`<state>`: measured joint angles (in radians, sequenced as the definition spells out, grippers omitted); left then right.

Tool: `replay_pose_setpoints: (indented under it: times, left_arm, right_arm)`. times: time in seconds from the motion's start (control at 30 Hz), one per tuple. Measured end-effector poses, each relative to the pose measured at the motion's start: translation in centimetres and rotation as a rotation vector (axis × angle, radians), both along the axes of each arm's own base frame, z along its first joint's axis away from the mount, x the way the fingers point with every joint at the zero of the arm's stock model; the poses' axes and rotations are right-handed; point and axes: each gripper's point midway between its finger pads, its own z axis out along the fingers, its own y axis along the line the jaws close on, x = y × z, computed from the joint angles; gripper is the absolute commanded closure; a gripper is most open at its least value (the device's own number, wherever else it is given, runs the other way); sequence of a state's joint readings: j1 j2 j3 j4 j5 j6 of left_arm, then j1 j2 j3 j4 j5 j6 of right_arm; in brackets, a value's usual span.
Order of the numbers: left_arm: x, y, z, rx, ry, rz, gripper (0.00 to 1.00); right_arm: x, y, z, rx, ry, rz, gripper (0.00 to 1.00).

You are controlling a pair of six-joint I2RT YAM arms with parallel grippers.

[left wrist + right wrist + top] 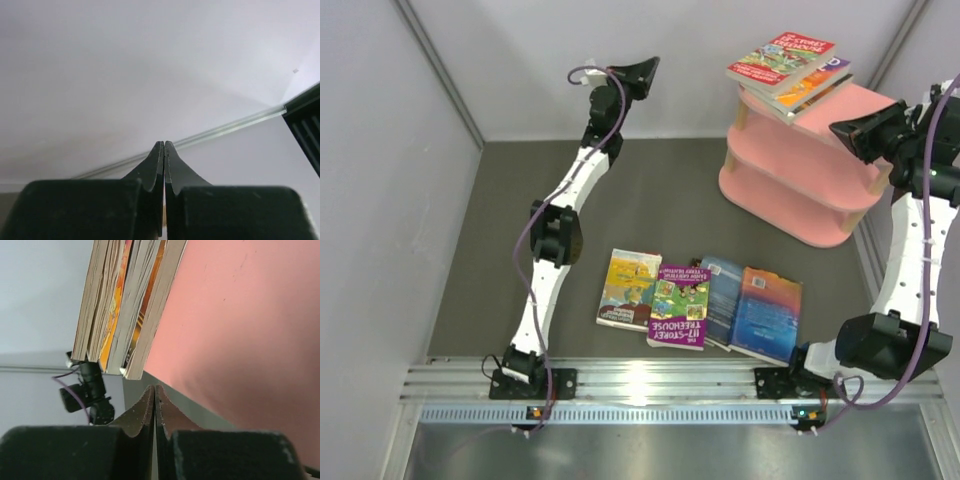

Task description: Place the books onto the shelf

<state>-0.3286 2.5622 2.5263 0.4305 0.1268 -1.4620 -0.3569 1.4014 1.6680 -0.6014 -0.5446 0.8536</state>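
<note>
Four books (705,300) lie flat, side by side, on the table (510,210), one cover reading "117-STOREY TREEHOUSE". A stack (787,62) of more, "STOREY" legible on top, overhangs the top board of the pink shelf (790,178). The left gripper (164,145) and the right gripper (154,388) each show fingers pressed together, empty

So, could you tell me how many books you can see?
8: on the table lie a yellow book, a purple Treehouse book and two blue books; four sit stacked on the pink shelf's top tier, though that stack may hide more.
</note>
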Motion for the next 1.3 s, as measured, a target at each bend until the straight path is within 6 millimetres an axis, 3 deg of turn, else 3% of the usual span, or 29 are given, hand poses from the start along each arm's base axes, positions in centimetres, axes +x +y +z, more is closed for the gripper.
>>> replay_pose_setpoints:
  times: [0.13, 0.27, 0.33, 0.4, 0.43, 0.47, 0.53, 0.57, 0.6, 0.67, 0.8, 0.97, 1.1, 1.17, 1.3]
  left_arm:
    - [1.6, -1.8, -4.2, -0.088, 0.077, 0.069, 1.00]
    - [0.3, -4.6, -4.6, -0.075, 0.069, 0.040, 1.00]
    - [-1.1, -6.1, -4.5, -0.047, 0.050, -0.012, 1.00]
    - [-1.9, -6.7, -5.4, -0.008, 0.071, -0.040, 1.00]
    - [-2.2, -6.6, -5.7, 0.010, 0.080, -0.045, 1.00]
    - [-2.2, -6.4, -6.0, 0.026, 0.086, -0.046, 0.91]
    - [-2.1, -5.8, -5.8, 0.043, 0.081, -0.046, 0.78]
    - [-2.0, -5.5, -5.5, 0.047, 0.073, -0.045, 0.55]
    - [-1.8, -5.0, -5.0, 0.050, 0.064, -0.043, 0.48]
    - [-1.7, -4.2, -3.4, 0.037, 0.043, -0.052, 0.31]
    - [-2.6, -2.8, -0.9, 0.034, -0.008, -0.093, 0.28]
    - [-4.7, -2.5, -3.3, 0.106, 0.066, -0.160, 0.27]
    - [-6.9, -3.0, -5.9, 0.180, 0.127, -0.228, 0.27]
    - [-7.7, -3.2, -6.5, 0.209, 0.138, -0.259, 0.27]
    - [-9.0, -2.7, -7.2, 0.267, 0.159, -0.296, 0.28]
  right_arm:
    - [-1.1, 0.4, 1.2, -0.006, -0.046, -0.007, 1.00]
    - [-0.8, 0.8, 3.9, -0.026, -0.149, 0.018, 0.97]
    - [-0.3, 1.6, 6.4, -0.041, -0.207, 0.047, 0.96]
    - [0.3, 2.6, 10.1, -0.070, -0.304, 0.083, 0.89]
    - [0.6, 3.3, 11.6, -0.080, -0.346, 0.103, 0.63]
    - [0.7, 4.4, 13.4, -0.084, -0.395, 0.133, 0.49]
    - [1.1, 6.5, 15.6, -0.090, -0.455, 0.181, 0.26]
    - [1.2, 7.4, 16.3, -0.088, -0.472, 0.200, 0.22]
    - [1.4, 8.1, 16.7, -0.089, -0.483, 0.213, 0.20]
    - [2.2, 9.1, 16.6, -0.077, -0.477, 0.226, 0.16]
    - [5.2, 8.8, 14.7, -0.056, -0.393, 0.191, 0.13]
    - [9.6, 7.8, 10.0, -0.048, -0.232, 0.121, 0.14]
    - [11.0, 8.2, 5.7, -0.051, -0.091, 0.096, 0.16]
    - [11.2, 8.6, 4.7, -0.054, -0.061, 0.089, 0.17]
    - [11.0, 8.9, 4.8, -0.074, -0.053, 0.068, 0.19]
